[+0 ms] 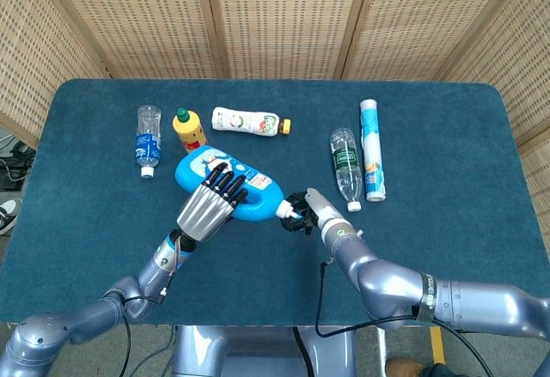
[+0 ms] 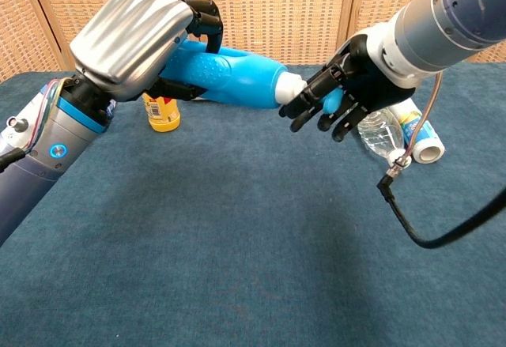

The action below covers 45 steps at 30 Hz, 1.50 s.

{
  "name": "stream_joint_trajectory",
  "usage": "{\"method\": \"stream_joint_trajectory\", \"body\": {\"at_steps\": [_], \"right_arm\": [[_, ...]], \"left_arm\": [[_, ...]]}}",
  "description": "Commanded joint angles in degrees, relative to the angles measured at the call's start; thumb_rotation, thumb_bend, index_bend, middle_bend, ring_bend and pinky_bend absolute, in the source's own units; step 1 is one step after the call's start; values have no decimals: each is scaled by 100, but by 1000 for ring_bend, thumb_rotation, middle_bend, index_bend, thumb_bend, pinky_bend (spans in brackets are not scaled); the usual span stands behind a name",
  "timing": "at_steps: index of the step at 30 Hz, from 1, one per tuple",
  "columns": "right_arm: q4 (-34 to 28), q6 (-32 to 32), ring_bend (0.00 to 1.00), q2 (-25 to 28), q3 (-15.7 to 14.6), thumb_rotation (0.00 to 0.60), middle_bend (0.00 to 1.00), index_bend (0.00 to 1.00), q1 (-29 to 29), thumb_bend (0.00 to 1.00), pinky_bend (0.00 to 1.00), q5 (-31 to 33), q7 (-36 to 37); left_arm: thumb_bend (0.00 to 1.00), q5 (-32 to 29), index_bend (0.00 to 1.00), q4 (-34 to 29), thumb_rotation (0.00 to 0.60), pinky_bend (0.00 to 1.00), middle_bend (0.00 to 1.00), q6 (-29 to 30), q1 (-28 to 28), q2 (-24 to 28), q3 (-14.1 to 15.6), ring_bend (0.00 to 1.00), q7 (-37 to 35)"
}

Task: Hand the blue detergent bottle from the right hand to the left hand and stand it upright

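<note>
The blue detergent bottle (image 1: 260,191) (image 2: 237,80) hangs above the table, lying nearly level with its white cap (image 2: 290,88) pointing right. My left hand (image 1: 206,209) (image 2: 136,29) grips the bottle's body from above, fingers wrapped over its handle end. At the cap end my right hand (image 1: 302,210) (image 2: 341,98) has its fingers partly spread; they are loosening but still around the cap's blue tip. The bottle's far end is hidden behind my left hand in the chest view.
On the table stand a yellow bottle (image 1: 186,128) (image 2: 162,110), and lie a clear water bottle (image 1: 148,139), a white drink bottle (image 1: 249,122), a green-labelled bottle (image 1: 345,167) (image 2: 383,130) and a white-blue tube (image 1: 372,148). A black cable (image 2: 403,205) dangles from my right wrist.
</note>
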Motion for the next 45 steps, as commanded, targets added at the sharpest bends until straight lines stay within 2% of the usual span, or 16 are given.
{"method": "stream_joint_trajectory", "body": {"at_steps": [1,6,13,16,23,27,32,36,41,45], "right_arm": [[-174,-54,0,2,-72,600,0,0,-226,0,0,-772,284],[-261,-63,0,13,-5,600,0,0,-546,0,0,-1445,852],[-298,-93,0,175,-151,600,0,0,-727,0,0,-1904,1123],[-335,24,0,300,-265,600,0,0,-788,0,0,-2219,1102],[-337,690,0,484,-626,600,0,0,-1217,0,0,-3614,1201],[-129,577,0,620,-739,600,0,0,-1590,0,0,-4180,1594],[262,341,0,759,-960,600,0,0,-1917,0,0,-4786,1865],[695,490,0,698,-1341,600,0,0,-2164,0,0,-5667,1835],[1049,403,0,613,-1525,600,0,0,-2513,0,0,-6416,2406],[1276,365,0,597,-1608,600,0,0,-2701,0,0,-6858,2724]], "left_arm": [[680,-35,748,-98,600,335,557,-9,2,67,1,441,0],[679,-39,749,-164,600,338,561,-69,2,162,66,446,48],[680,-117,750,-183,600,342,562,-19,75,175,97,449,-43],[680,-208,751,-297,600,351,563,56,152,235,65,455,-272],[680,-654,751,-979,600,389,563,128,518,666,-52,479,-1349],[680,-889,751,-1335,600,398,564,59,690,966,-122,484,-1741],[679,-1129,748,-1785,600,562,564,-136,845,1263,-147,507,-2307],[686,-1477,729,-2446,600,670,571,-686,966,1664,-91,510,-3450],[737,-1655,716,-2690,600,759,600,-1250,930,1983,-75,531,-4152],[738,-1734,717,-2801,600,786,609,-1650,856,2145,-86,541,-4730]]}}
